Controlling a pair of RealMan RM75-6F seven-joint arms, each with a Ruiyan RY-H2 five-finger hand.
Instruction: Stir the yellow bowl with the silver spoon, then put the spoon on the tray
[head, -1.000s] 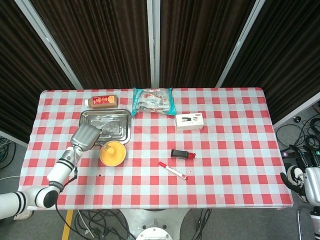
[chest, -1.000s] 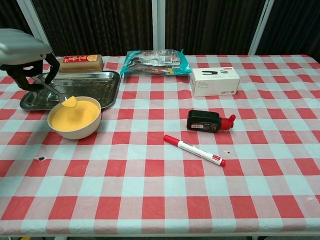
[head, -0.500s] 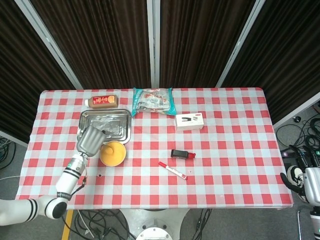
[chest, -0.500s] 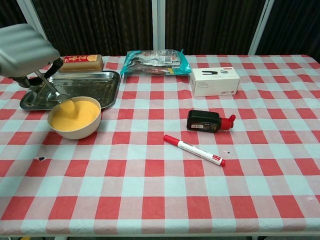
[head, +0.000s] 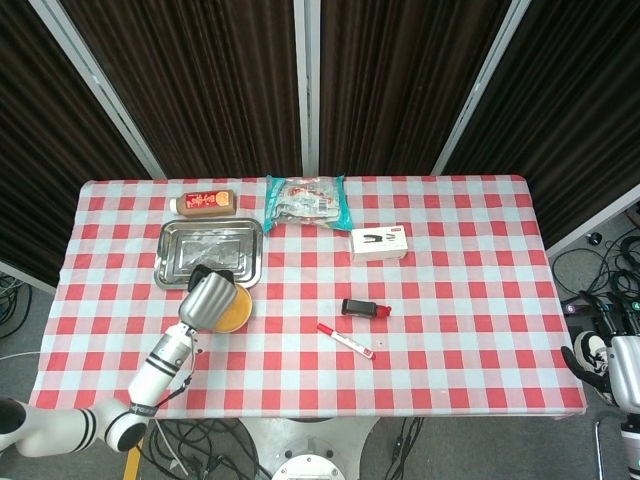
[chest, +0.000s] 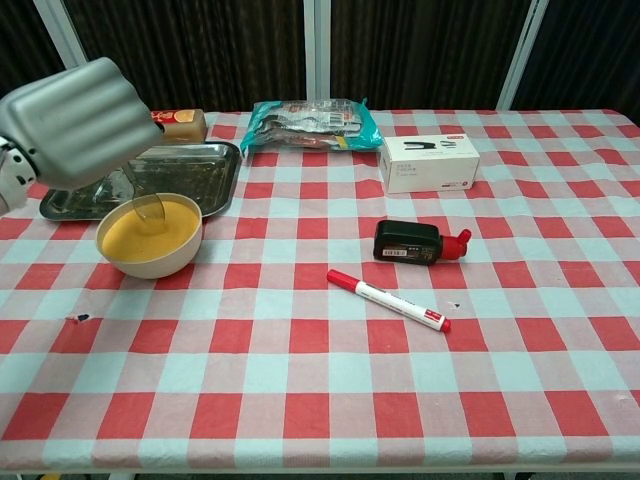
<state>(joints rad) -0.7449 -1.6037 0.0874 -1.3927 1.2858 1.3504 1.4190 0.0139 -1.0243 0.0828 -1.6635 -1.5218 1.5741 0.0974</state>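
The yellow bowl stands on the checked cloth just in front of the steel tray. My left hand hovers over the bowl's back left and grips the silver spoon, whose tip dips into the yellow contents. In the head view my left hand covers most of the bowl, and the tray lies right behind it with nothing on it. My right hand hangs off the table's right edge, too small to read.
A sauce bottle lies behind the tray. A snack packet and a white box sit at the back middle. A black ink bottle and a red marker lie right of the bowl.
My left hand has swung right and forward over the bowl, carrying the spoon from the bowl's left rim into its contents. The right arm has not moved.
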